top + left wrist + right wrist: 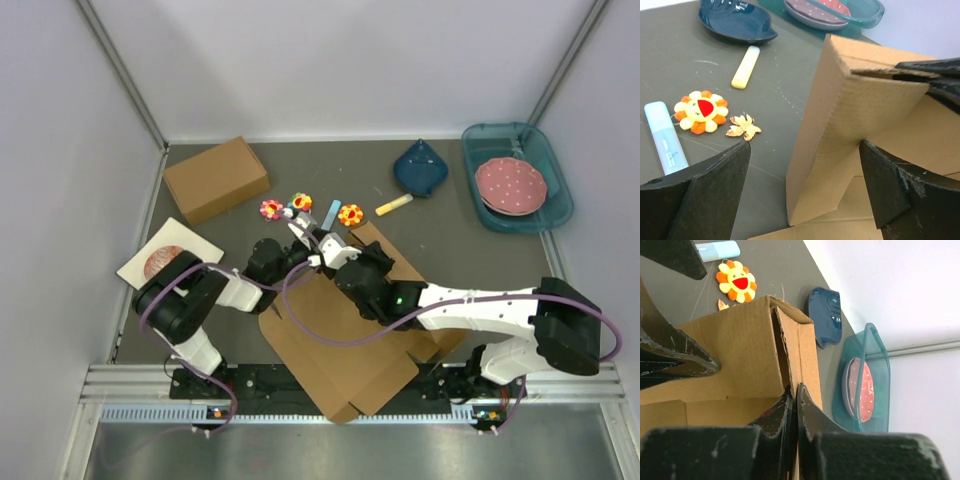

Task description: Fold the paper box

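The paper box (340,350) lies as a brown cardboard sheet at the table's near middle, with its far wall folded upright (840,125) (735,350). My right gripper (362,270) (796,388) is shut on the top edge of that upright wall, at its corner. My left gripper (322,243) (805,144) is open wide. Its black fingers (715,185) straddle the wall's corner without touching it, one outside over the table and one inside over the sheet.
A chunkier brown box (216,178) sits back left, a white card (170,255) at the left. Flower toys (350,214), a light-blue marker (331,212) and a yellow marker (393,205) lie just beyond the fold. A blue dish (420,168) and a teal tub (517,175) with a pink plate sit back right.
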You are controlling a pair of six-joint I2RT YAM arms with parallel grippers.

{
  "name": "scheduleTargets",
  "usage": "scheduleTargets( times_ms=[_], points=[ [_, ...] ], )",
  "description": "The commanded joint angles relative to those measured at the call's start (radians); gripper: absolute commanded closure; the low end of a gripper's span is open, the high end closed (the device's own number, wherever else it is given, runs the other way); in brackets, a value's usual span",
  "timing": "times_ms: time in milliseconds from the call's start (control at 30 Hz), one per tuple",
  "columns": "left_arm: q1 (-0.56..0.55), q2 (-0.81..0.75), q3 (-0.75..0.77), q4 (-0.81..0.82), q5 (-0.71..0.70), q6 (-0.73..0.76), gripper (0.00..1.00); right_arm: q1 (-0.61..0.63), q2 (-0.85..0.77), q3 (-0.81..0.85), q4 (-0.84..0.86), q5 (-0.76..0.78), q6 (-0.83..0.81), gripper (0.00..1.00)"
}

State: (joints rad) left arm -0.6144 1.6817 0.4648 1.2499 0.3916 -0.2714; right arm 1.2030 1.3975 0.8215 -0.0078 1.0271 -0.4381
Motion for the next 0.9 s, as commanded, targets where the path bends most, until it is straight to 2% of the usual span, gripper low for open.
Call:
scheduleTargets(
  times_ms=[0,333,567,867],
  points=[
    [0.015,-0.099,-0.014,0.421,0.001,-0.022,0.04,0.050,0.097,-0.050,-0.138,-0.309,0.118,1.00],
    [0.025,-0.116,-0.018,0.416,0.035,-0.031,0.04,0.058,0.095,-0.039,-0.139,-0.317,0.125,1.00],
    [0.048,-0.120,-0.025,0.421,0.112,-0.110,0.03,0.059,0.055,-0.045,-0.138,-0.358,0.144,1.00],
    [0.070,-0.162,-0.091,0.421,0.069,-0.118,0.02,0.061,-0.005,-0.050,-0.129,-0.409,0.160,1.00]
  ],
)
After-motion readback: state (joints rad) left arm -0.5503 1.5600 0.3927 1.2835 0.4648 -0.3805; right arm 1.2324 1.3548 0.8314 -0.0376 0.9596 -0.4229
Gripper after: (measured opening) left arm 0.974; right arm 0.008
